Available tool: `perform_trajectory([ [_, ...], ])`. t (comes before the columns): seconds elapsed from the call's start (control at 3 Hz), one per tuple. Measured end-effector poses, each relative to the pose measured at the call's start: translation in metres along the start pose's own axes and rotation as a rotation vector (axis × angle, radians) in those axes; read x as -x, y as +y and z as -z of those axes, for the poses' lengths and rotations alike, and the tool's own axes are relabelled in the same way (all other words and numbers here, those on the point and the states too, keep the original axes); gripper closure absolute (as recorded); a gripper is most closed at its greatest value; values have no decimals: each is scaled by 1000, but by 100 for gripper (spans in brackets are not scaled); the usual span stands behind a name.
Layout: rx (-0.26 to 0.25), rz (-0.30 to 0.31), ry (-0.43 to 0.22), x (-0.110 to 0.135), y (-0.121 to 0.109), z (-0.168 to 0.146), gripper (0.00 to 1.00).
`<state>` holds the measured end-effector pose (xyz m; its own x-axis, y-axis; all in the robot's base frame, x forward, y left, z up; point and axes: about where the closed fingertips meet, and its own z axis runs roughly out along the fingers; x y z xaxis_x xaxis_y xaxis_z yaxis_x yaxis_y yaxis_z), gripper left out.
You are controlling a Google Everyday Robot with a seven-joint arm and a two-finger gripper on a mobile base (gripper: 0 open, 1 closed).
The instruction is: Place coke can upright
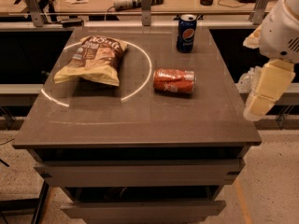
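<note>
Gripper (262, 99): beyond the table (140, 125)'s right edge, arm cut off by the frame; how open, cannot tell.
Coke can (174, 80): on its side.
Pepsi can (186, 32): upright behind.
Chip bag (92, 59): left.

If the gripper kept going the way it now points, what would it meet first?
The gripper, right of the table, points down and slightly left. It would likely meet the table's right edge, or miss it toward the floor; depth is unclear. The coke can lies outside that line.

Red coke can (174, 80) lies sideways on table (140, 122), apart from gripper (259, 101)
</note>
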<state>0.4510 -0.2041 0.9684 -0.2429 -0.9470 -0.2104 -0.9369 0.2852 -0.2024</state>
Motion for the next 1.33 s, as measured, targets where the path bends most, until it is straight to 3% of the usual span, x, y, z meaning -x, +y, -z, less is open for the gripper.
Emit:
perform_trajectory([
  [0.67,19,-47,4,31,-22,-30,0],
  [1.33,20,-20,16,71,-51,-56,0],
])
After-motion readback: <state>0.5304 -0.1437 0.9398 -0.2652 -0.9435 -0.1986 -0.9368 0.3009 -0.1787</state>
